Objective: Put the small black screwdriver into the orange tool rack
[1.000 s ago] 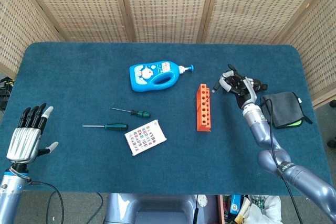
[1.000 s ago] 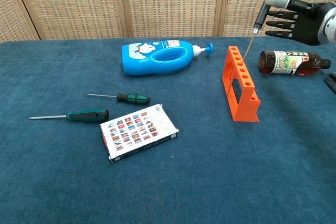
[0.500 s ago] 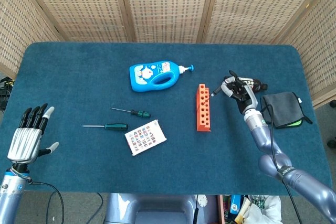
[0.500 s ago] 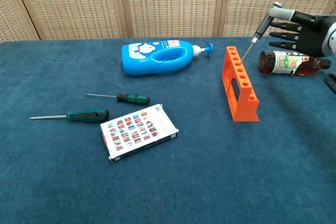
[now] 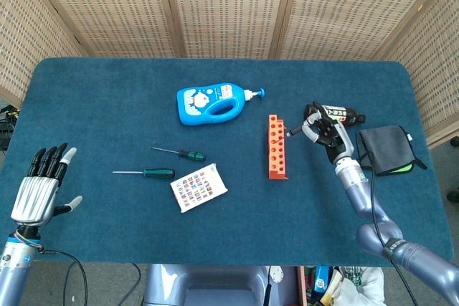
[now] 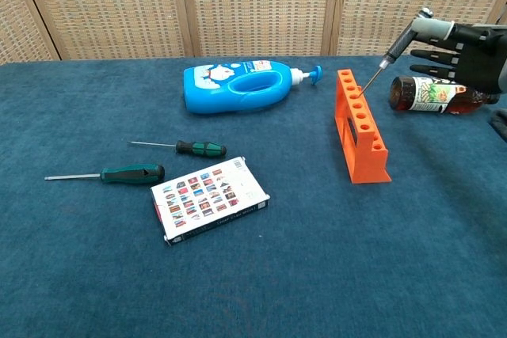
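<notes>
My right hand (image 5: 324,130) (image 6: 461,42) pinches the small black screwdriver (image 5: 293,131) (image 6: 393,51) by its handle. The tool leans down to the left, and its thin tip meets one of the far holes in the top of the orange tool rack (image 5: 277,147) (image 6: 361,131). The rack stands upright on the blue table, its row of holes facing up. Whether the tip is inside the hole or only on its rim I cannot tell. My left hand (image 5: 40,184) hovers open at the table's near left edge, holding nothing.
A blue pump bottle (image 5: 214,102) (image 6: 242,86) lies behind the rack's left. Two green-handled screwdrivers (image 5: 183,153) (image 5: 148,173) and a card box (image 5: 199,187) lie left of centre. A brown bottle (image 6: 432,94) and a black cloth (image 5: 386,149) lie by my right hand.
My right hand has dropped and tilted the screwdriver from upright above the rack to a slant, bringing its tip down onto a hole. The rack's top has shifted slightly left. The left hand stays put.
</notes>
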{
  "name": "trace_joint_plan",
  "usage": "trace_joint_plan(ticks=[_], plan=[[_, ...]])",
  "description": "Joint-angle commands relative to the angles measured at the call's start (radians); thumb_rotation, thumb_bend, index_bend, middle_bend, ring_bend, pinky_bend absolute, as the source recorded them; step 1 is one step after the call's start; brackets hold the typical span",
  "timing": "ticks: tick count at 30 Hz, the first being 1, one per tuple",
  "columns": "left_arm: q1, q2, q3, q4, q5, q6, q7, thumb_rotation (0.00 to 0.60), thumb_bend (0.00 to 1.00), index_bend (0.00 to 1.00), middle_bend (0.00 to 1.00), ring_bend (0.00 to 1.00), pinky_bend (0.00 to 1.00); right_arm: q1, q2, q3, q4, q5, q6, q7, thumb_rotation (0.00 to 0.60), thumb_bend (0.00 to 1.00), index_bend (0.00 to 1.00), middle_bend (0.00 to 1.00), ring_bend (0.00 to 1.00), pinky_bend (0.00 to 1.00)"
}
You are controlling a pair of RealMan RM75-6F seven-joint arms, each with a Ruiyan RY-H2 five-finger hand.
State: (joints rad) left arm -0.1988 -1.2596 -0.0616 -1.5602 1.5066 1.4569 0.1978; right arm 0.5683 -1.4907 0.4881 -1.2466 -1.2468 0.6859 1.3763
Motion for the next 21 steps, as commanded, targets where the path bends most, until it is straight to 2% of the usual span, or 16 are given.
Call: trace_joint_plan(ticks=[1, 21], plan=[[0.002, 0.002, 0.001, -0.001, 0.005, 0.004, -0.004, 0.600, 0.00, 0.00, 0.00, 0.00, 0.00, -0.008, 0.013, -0.005, -0.022, 0.001, 0.018, -0.018, 0.600, 0.29, 0.62, 0.00, 0.00, 0.00], [0.006, 0.006, 0.004, -0.003, 0.018, 0.013, -0.012, 0.600, 0.00, 0.00, 0.00, 0.00, 0.00, 0.007, 0.028, -0.026, -0.066, 0.022, 0.042, -0.083, 0.600, 0.29, 0.63, 0.00, 0.00, 0.00]])
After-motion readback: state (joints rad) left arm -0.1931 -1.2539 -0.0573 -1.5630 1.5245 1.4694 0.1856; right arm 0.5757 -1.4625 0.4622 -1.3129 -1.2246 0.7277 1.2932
